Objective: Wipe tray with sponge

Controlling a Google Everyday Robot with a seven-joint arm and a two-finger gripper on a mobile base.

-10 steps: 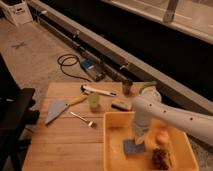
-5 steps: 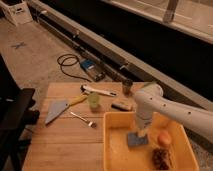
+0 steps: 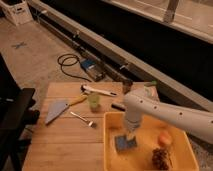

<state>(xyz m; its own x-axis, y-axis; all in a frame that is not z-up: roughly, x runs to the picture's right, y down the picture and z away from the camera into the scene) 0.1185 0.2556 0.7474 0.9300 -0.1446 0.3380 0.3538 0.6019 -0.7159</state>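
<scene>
A yellow tray [image 3: 114,155] sits at the front right of the wooden table. A blue-grey sponge [image 3: 125,143] lies flat on the tray's floor at its left side. My white arm reaches in from the right and my gripper [image 3: 129,136] points down onto the sponge's top edge, pressing on it. An orange fruit [image 3: 164,139] and a brown pine-cone-like thing [image 3: 161,159] lie in the tray's right half.
On the table [image 3: 65,145] left of the tray lie a fork [image 3: 81,119], a spatula with a yellow handle [image 3: 61,107], a small green cup [image 3: 93,100], a white-handled tool [image 3: 97,91] and a dark item [image 3: 118,106]. A black chair [image 3: 15,115] stands at the left.
The gripper and sponge have slid a little toward the tray's far left side, and the arm has swung with them. The other things have not moved.
</scene>
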